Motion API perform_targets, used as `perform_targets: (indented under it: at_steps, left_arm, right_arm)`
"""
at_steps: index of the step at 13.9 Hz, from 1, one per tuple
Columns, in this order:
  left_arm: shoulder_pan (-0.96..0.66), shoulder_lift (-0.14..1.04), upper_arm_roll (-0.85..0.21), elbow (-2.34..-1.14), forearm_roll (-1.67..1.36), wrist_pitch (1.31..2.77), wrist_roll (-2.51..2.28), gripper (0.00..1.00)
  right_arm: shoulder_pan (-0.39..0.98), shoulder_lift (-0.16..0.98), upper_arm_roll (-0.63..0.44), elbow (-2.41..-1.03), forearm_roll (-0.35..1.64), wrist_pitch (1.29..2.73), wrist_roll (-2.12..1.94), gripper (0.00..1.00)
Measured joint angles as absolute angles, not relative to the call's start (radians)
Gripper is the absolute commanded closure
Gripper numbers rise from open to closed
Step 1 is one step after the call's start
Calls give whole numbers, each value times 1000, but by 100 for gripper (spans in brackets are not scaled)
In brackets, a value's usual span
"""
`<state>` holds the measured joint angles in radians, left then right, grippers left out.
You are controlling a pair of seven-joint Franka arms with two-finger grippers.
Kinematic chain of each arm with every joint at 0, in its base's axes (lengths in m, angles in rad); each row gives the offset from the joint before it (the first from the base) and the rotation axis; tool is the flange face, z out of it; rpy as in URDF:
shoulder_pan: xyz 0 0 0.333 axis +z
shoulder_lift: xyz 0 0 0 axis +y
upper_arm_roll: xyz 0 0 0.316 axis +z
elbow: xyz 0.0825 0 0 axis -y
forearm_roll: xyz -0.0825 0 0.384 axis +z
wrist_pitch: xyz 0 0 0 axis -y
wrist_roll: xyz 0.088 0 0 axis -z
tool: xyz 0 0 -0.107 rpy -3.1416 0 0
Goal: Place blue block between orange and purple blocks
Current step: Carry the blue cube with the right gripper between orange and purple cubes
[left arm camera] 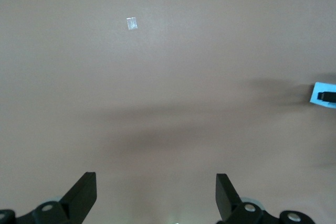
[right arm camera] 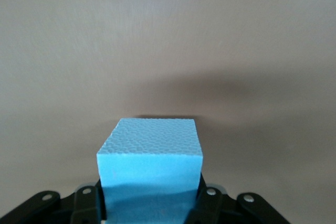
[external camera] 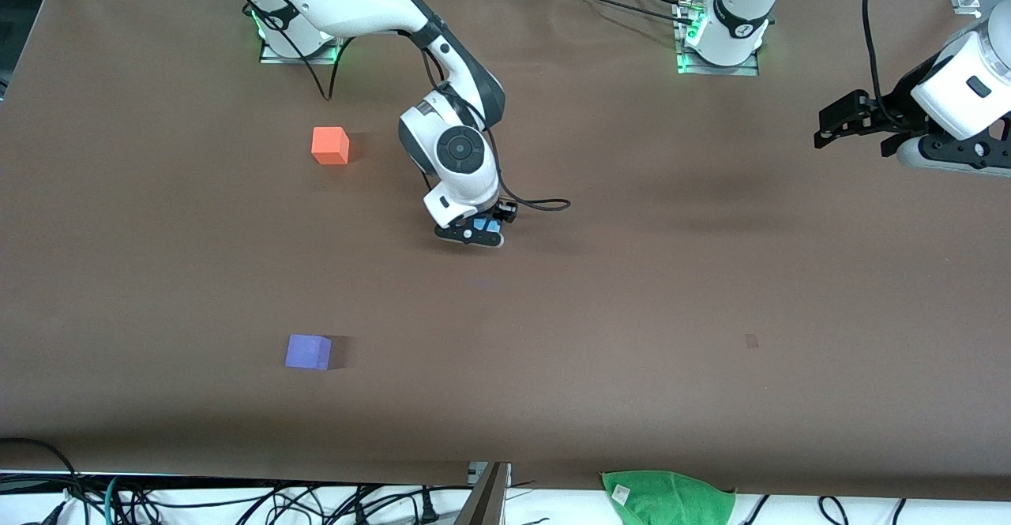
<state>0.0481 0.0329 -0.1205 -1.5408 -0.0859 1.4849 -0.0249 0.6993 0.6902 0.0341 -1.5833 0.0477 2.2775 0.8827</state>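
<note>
Front view has the right pincer (external camera: 479,231) over the middle of the brown counter (external camera: 632,288), pinching the blue block (external camera: 487,226), a light sky-blue cube with a pebbled foam face, clamped on both sides. The orange block (external camera: 330,145) sits toward the right arm's end; the purple block (external camera: 308,351) lies nearer the camera at that same end. The left pincer (external camera: 829,126) waits, spread wide, over the left arm's end of the counter.
</note>
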Motion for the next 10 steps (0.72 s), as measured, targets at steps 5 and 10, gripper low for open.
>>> perform_targets:
  at_steps: [5,10]
  left_arm:
    - [49,33,-120,-1537,-86,1484,-25,0]
    - [64,30,-117,-1524,-86,1483,-25,0]
  right_arm:
    - [695,563,-127,-1582,45,2045,648,69]
    - [678,541,-307,-1595,58,1932,368,69]
